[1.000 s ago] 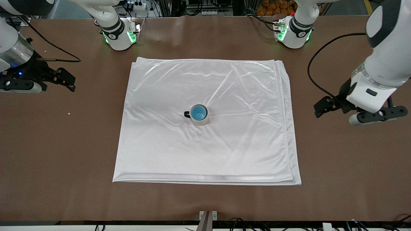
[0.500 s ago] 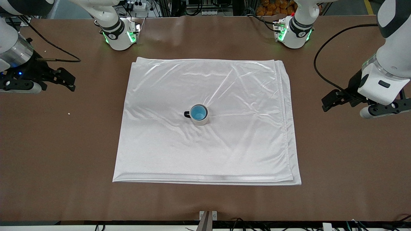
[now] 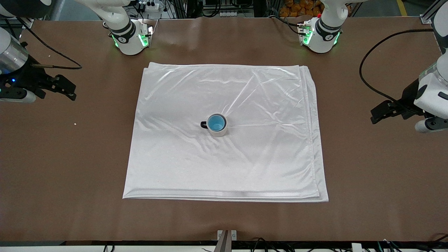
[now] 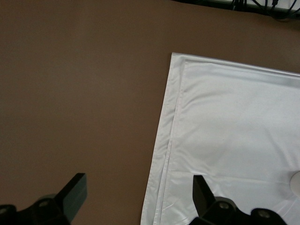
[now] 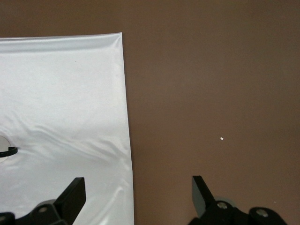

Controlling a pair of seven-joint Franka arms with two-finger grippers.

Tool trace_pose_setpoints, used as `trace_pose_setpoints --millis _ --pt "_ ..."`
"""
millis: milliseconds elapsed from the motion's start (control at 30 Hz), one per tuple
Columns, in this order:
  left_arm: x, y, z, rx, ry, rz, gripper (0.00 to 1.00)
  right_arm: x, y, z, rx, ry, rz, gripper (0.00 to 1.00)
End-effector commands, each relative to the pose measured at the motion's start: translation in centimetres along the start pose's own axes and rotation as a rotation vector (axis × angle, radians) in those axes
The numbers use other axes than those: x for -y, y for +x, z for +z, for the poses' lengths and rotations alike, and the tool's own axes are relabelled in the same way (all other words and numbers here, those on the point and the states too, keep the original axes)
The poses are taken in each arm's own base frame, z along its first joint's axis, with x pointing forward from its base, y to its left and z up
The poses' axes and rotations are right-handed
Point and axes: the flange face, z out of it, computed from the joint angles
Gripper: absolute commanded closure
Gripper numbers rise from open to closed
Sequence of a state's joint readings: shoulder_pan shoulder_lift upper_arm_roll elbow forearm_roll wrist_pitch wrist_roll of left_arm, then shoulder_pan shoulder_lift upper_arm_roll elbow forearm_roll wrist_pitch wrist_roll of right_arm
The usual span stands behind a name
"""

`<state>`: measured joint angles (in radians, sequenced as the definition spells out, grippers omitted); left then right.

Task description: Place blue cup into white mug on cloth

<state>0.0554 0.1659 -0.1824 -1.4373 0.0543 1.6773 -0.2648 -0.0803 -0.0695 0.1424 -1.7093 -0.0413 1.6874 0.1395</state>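
Observation:
The white cloth [image 3: 224, 154] lies flat in the middle of the brown table. On it stands the white mug [image 3: 218, 131] with its black handle [image 3: 203, 124] turned toward the right arm's end. The blue cup [image 3: 216, 122] sits upright inside the mug. My left gripper [image 3: 381, 112] is open and empty over bare table at the left arm's end; the left wrist view shows it [image 4: 138, 194] near the cloth's edge [image 4: 161, 140]. My right gripper [image 3: 66, 89] is open and empty over bare table at the right arm's end; the right wrist view shows it [image 5: 138, 194] beside the cloth [image 5: 61, 117].
The two arm bases [image 3: 131, 38] [image 3: 320, 35] stand along the table's edge farthest from the front camera. Black cables [image 3: 367, 73] [image 3: 56, 59] trail over the table at both ends. A small white speck [image 3: 75, 123] lies on the table near the right gripper.
My left gripper has drawn away from the cloth toward the left arm's end of the table. My right gripper has drifted slightly away from the cloth. Mug and cup have not moved.

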Motion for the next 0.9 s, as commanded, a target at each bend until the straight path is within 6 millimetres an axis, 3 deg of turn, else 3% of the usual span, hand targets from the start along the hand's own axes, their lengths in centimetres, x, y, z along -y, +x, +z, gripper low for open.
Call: trace_pose_setpoints --millis 0,567,867 --pt "1.2 -0.3 0.0 -0.001 0.008 0.017 0.0 -1.0 0.5 -0.2 0.011 0.02 0.028 0.0" --pt "2.2 0.0 0.6 -0.021 0.071 0.085 0.0 -3.9 0.9 0.4 0.021 0.022 0.073 0.0" --pt "3.0 0.3 0.9 -0.013 0.057 0.109 0.0 -4.2 0.9 0.4 0.021 0.022 0.06 0.0"
